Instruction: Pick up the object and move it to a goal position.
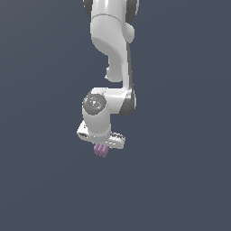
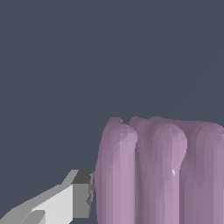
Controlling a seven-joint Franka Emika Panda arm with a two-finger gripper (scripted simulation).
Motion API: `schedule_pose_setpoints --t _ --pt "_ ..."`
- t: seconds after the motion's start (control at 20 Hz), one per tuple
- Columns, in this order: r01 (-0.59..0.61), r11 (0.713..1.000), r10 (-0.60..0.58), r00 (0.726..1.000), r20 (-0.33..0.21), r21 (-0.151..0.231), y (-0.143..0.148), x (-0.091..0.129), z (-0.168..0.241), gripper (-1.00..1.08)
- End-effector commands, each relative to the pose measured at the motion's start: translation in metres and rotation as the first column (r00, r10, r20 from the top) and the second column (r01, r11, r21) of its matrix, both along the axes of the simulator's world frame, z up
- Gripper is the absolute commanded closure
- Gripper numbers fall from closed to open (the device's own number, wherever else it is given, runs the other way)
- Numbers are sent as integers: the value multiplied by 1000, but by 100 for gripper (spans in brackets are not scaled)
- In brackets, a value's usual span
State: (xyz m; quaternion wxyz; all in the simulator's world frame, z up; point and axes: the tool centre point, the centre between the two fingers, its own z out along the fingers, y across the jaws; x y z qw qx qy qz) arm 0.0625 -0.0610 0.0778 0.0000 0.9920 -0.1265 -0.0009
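Note:
The object (image 1: 101, 151) is a small mauve-pink lump with rounded lengthwise ridges. In the exterior view it sticks out just below my white gripper (image 1: 102, 148), near the middle of the picture. In the wrist view the object (image 2: 157, 175) fills much of the picture, ridges upright. One grey-tipped finger (image 2: 81, 197) presses against its side. The other finger is out of the picture beyond the object. The gripper is shut on the object.
The white arm (image 1: 113, 45) comes down from the top of the exterior view to the wrist (image 1: 95, 110). Everything around is a plain dark blue-grey surface (image 1: 180, 180) with no other objects or edges in view.

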Motion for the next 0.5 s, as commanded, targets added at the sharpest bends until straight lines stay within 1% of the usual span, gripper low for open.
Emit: schedule_pose_setpoints --t 0.0,0.2,0.45 --pt "0 1000 0 1000 1 0 1 -8 10 108" --pt "0 1000 0 1000 1 0 2 -25 30 108" --pt "0 1000 0 1000 1 0 3 -52 62 108"
